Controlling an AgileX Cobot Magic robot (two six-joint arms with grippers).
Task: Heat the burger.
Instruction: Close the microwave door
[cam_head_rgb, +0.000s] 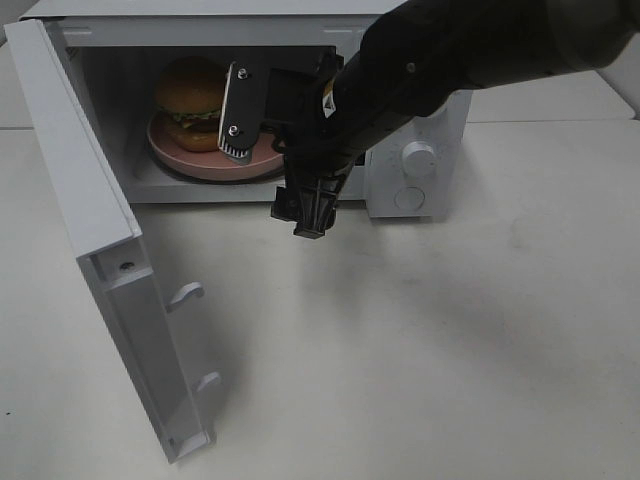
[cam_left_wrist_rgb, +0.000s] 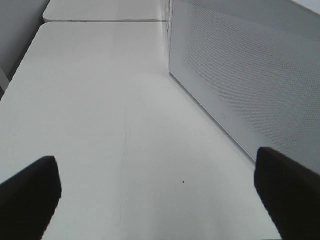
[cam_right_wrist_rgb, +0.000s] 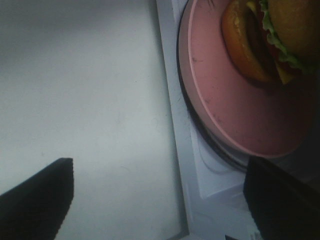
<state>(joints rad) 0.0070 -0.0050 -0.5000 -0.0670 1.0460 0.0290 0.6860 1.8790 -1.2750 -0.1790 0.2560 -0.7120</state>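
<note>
The microwave door (cam_head_rgb: 90, 190) hangs wide open on the left. The left gripper (cam_left_wrist_rgb: 159, 192) sits low over the table with its fingers spread wide and nothing between them, next to a white perforated panel (cam_left_wrist_rgb: 250, 75), door or side wall, can't tell which. The burger (cam_head_rgb: 190, 100) is already inside the microwave (cam_head_rgb: 445, 175), on the pink plate (cam_head_rgb: 205, 168). The right gripper (cam_right_wrist_rgb: 157, 197) is right at the opening, jaws apart and empty, close to the plate's front rim. The risk as I see it: a finger clipping that rim on the way out would drag the plate toward the lip or tip the stacked burger, and swinging the door while the arm's in the doorway would jam it. The two knobs (cam_head_rgb: 418, 158) look untouched. The table (cam_head_rgb: 450, 330) is plain matte white and mostly bare, and there's not much room visible beyond it.
</note>
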